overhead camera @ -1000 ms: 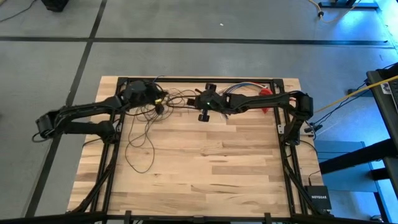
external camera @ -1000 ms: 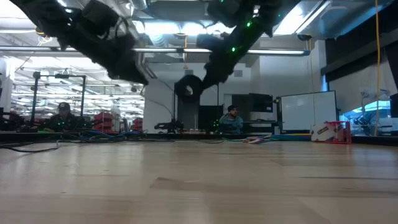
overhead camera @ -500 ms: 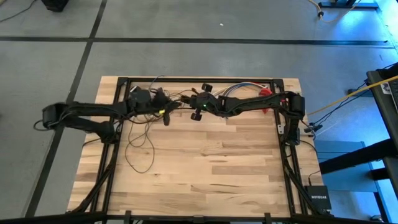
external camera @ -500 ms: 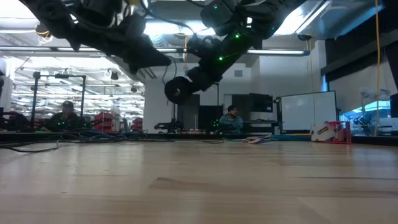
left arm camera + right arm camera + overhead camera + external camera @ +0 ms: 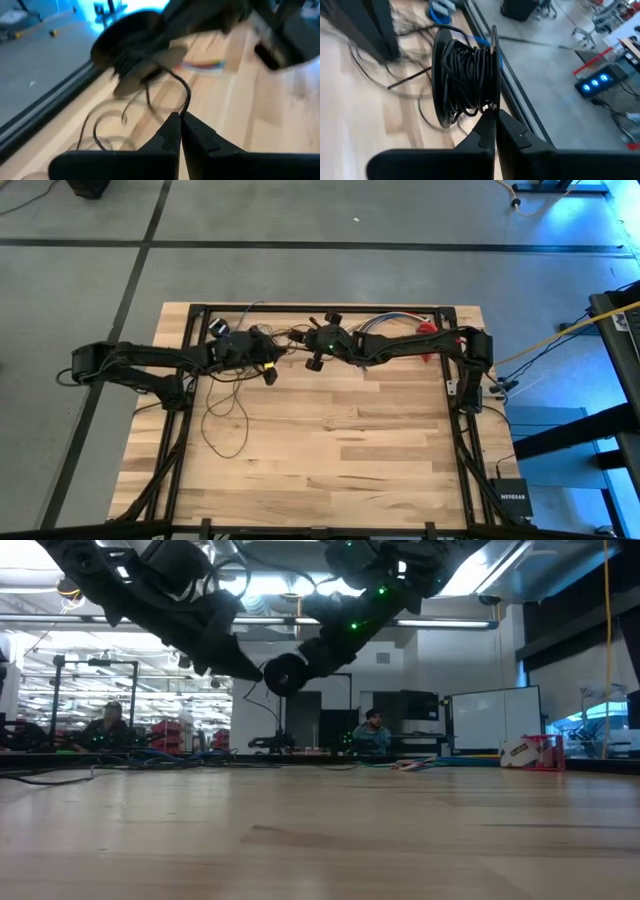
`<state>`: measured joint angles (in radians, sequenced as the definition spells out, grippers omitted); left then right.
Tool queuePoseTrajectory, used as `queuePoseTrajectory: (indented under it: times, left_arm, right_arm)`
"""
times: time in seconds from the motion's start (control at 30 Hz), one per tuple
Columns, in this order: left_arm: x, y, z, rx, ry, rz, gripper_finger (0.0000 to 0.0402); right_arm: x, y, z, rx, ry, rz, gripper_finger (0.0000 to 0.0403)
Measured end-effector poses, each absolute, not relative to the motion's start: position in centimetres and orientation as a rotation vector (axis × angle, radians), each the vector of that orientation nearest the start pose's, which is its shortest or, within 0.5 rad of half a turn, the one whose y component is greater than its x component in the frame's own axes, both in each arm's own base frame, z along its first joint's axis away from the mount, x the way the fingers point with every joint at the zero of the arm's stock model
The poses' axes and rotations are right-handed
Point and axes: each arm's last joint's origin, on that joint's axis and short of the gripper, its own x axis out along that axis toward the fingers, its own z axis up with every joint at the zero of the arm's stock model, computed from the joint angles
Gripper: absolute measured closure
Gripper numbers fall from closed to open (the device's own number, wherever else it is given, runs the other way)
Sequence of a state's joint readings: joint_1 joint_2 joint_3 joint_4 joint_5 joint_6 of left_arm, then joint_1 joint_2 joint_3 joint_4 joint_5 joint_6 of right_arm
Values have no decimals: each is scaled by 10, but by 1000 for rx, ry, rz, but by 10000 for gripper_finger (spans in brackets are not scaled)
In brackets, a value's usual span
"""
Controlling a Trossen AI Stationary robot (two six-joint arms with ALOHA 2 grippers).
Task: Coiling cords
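The cords are one thin dark wire. Part of it is wound on a black spool [image 5: 465,80] held above the table's far middle, and the rest lies in loose loops [image 5: 225,415] on the wood at the left. My right gripper [image 5: 494,116] is shut on the spool [image 5: 314,362]. My left gripper [image 5: 179,120], just left of the spool [image 5: 135,50], is shut on the wire that leads up to it. In the low view the spool [image 5: 285,675] hangs well clear of the tabletop. My left gripper pinches a single strand of the wire [image 5: 186,106] at its fingertips, a short way from the spool. From the tips the strand curves up to the spool, slack. My right gripper pinches the rim of one spool flange [image 5: 493,102] between its two fingers, slanting down from the table's right. The spool is lifted clear, its wound wire facing the wrist camera.
A bundle of multicoloured wires [image 5: 385,323] and a red object [image 5: 428,330] lie at the far right of the table. Black frame rails [image 5: 455,410] run along both sides. A yellow cable [image 5: 560,335] hangs off to the right. The near half is bare wood [image 5: 340,460].
My left gripper has moved toward the table's right and a little toward its near edge, closing on the spool, still shut on the wire. My right gripper has tipped up, nearer to level, and the spool has shifted slightly toward the left.
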<state>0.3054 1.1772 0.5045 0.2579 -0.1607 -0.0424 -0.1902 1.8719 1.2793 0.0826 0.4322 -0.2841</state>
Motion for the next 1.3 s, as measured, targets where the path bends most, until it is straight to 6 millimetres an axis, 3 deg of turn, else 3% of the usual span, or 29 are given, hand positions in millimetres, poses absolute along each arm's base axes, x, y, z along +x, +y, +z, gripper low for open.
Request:
queuePoseTrajectory:
  times: [0.27, 0.43, 0.7, 1.0, 1.3]
  left_arm:
    - [237, 63, 216, -63, 216, 405, 399]
    - [250, 59, 206, -61, 195, 380, 398]
    - [261, 68, 174, -5, 331, 491, 398]
    - [257, 73, 176, 96, 369, 524, 398]
    - [255, 72, 169, 207, 481, 494, 398]
  right_arm:
    - [410, -90, 228, -296, 531, -500, 400]
    - [412, -90, 232, -286, 485, -488, 400]
    - [414, -87, 240, -237, 406, -410, 400]
    - [396, -82, 270, -210, 409, -351, 400]
    - [375, -76, 287, -196, 491, -280, 400]
